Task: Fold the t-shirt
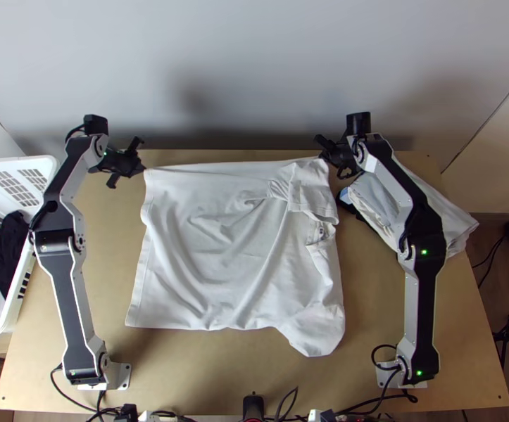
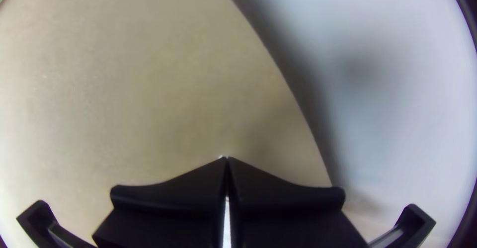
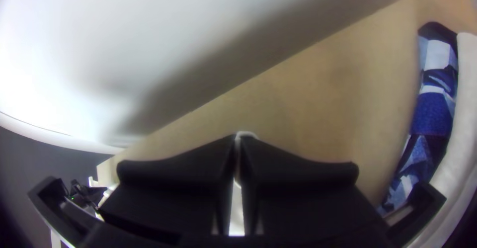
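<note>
No text, number or brand is legible. Small dark marks [image 1: 320, 230], too small to read, are located at the neck opening of the white cloth t-shirt [image 1: 226, 260], right of centre on the light wooden worktop [image 1: 106, 232], nearer its far edge than its near edge.

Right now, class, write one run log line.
T-shirt spread, wrinkled; left gripper shut on far left corner; right gripper shut on far right corner
</note>
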